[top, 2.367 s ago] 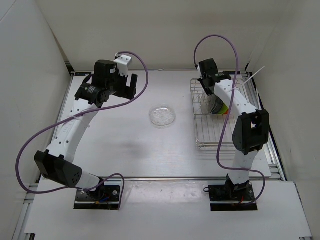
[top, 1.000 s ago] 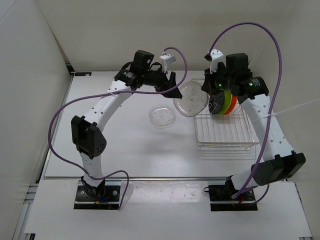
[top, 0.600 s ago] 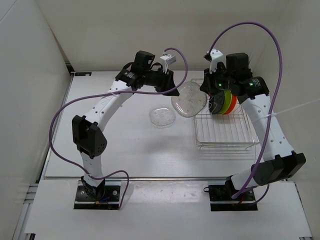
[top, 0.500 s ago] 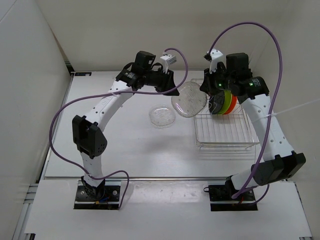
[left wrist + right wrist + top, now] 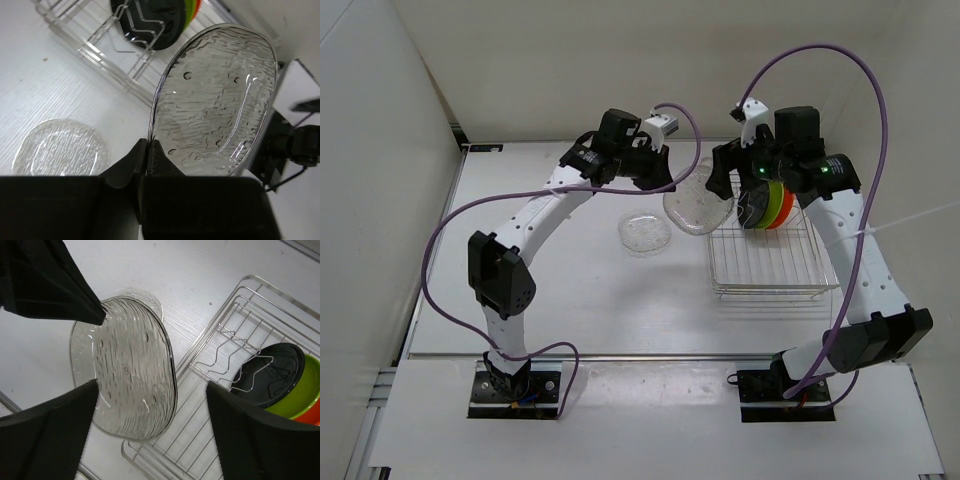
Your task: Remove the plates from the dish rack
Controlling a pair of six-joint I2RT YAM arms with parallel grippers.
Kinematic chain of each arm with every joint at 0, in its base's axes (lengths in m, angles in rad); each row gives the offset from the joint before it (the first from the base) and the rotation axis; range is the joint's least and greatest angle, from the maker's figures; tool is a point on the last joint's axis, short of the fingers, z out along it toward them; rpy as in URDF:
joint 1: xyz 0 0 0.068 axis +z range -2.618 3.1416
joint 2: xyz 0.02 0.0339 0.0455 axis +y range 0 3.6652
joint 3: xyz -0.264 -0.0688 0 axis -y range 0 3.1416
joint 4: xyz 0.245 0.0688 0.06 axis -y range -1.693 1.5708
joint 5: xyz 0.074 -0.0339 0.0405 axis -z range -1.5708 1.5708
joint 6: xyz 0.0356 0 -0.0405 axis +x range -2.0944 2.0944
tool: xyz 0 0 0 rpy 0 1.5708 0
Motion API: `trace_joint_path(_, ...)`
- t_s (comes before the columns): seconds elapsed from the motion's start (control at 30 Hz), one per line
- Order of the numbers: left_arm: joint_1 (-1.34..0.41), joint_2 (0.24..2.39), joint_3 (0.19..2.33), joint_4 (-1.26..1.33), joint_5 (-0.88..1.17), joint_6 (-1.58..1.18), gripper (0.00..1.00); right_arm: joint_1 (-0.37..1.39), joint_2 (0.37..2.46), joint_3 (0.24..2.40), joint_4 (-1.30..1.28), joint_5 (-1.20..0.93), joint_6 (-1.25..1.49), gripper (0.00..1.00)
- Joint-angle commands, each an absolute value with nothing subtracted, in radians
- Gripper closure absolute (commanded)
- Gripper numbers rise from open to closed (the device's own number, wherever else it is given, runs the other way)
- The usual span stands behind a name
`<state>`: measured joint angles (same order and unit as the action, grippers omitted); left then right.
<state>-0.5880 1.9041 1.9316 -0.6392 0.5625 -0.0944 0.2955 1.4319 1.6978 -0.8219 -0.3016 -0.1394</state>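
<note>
Two things just flipped: my left gripper (image 5: 147, 150) has pinched shut on the rim of the clear plate (image 5: 215, 100) and my right gripper (image 5: 151, 385) has sprung open, probably off it, so it hangs midair beside the dish rack (image 5: 765, 292), other three plates (image 5: 767, 205) still racked.

- Tilted clear round plate (image 5: 215, 100): transparent, rippled ribbing, glossy glints.
- Flat-lying clear round plate (image 5: 60, 147): same ribbed, see-through finish.
- Silver wire dish rack (image 5: 765, 262): shiny bare metal.
- Black round plate (image 5: 280, 365): smooth, glossy.
- White table (image 5: 45, 95): matt, faint grain.
</note>
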Motion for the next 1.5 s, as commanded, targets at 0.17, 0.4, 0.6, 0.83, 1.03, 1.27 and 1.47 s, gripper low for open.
trace_joint_path(0.17, -0.534, 1.772, 1.783, -0.588, 0.338, -0.103, 0.89, 0.296, 1.37, 1.677, -0.789, -0.194, -0.147, 0.0)
trace_joint_path(0.4, -0.422, 1.709, 1.582, -0.535, 0.195, -0.302, 0.89, 0.296, 1.319, 1.637, -0.767, -0.091, -0.167, 0.0)
trace_joint_path(0.6, -0.41, 1.684, 1.454, -0.525, 0.1, -0.477, 0.89, 0.275, 1.298, 1.615, -0.758, -0.069, -0.176, 0.0)
trace_joint_path(0.83, -0.41, 1.736, 1.477, -0.512, 0.101, -0.641, 0.89, 0.275, 1.308, 1.615, -0.758, -0.046, -0.195, 0.0)
trace_joint_path(1.03, -0.41, 1.792, 1.505, -0.512, 0.191, -0.799, 0.89, 0.275, 1.318, 1.615, -0.758, -0.037, -0.195, 0.0)
trace_joint_path(1.27, -0.41, 1.874, 1.535, -0.515, 0.261, -0.891, 0.89, 0.275, 1.338, 1.624, -0.767, -0.028, -0.204, 0.0)
trace_joint_path(1.47, -0.41, 1.905, 1.559, -0.587, 0.177, -0.952, 0.89, 0.275, 1.347, 1.624, -0.776, -0.028, -0.204, 0.0)
